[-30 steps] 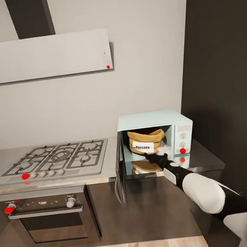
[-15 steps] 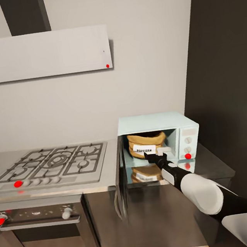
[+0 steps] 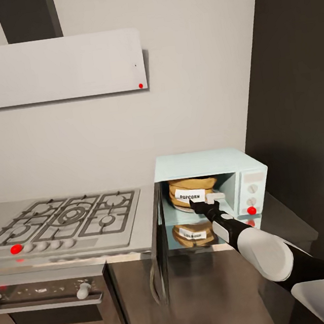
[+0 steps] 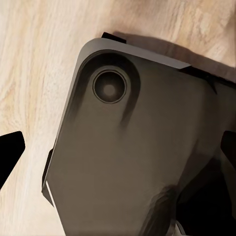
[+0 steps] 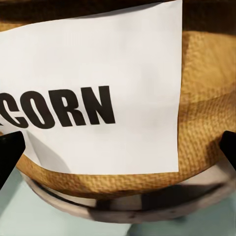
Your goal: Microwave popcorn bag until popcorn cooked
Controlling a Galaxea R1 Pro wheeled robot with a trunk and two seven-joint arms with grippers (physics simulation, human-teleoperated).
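Observation:
The pale blue microwave (image 3: 209, 162) stands on the grey countertop (image 3: 148, 220) with its door (image 3: 160, 244) swung open to the left. Inside it sits the tan popcorn bag (image 3: 193, 194), upright, its white POPCORN label facing out; a reflection of it shows below. My right gripper (image 3: 204, 203) reaches into the opening, right at the bag's front. In the right wrist view the bag (image 5: 201, 98) and its label loom close, and the right gripper (image 5: 118, 147) is open, fingertips (image 5: 10, 152) wide apart. My left gripper (image 4: 119, 150) hangs open over the robot's dark base.
A gas hob (image 3: 63, 223) with a red knob lies left of the microwave, an oven (image 3: 58, 303) beneath it and a grey hood (image 3: 55, 68) above. A tall dark cabinet (image 3: 299, 113) stands close on the right. The open door juts out over the lower cabinets.
The whole head view has shifted, so the camera moved. My right gripper stays at the front of the bag inside the microwave, a little closer to the label.

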